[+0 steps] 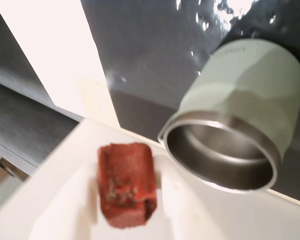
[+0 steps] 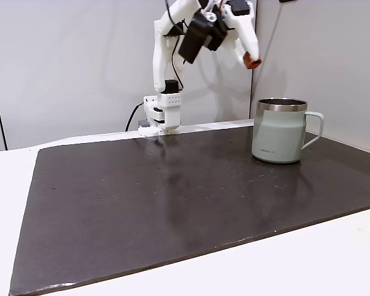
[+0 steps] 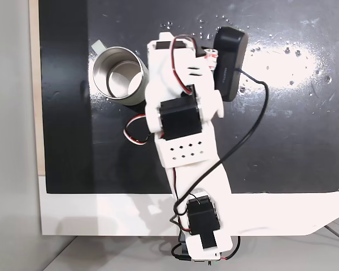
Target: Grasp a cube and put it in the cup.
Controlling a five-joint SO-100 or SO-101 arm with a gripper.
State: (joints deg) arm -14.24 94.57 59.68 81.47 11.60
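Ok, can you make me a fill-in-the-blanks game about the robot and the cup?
1. The hand is holding a small reddish ____.
2. The green cup stands on a ____ mat.
3. Looking down into the cup in the fixed view from above, it is ____ inside.
4. The cube is held ____ than the cup's rim.

Missing words: cube; dark; empty; higher

In the wrist view, the cube (image 1: 126, 184), rust-red and pitted with dark specks, lay against a white finger (image 1: 200, 210) of the tool, filling the lower middle. The cup (image 1: 240, 115), pale green with a steel rim, stood on the dark counter (image 1: 150, 55) up to the right, its open mouth showing a bare steel inside.
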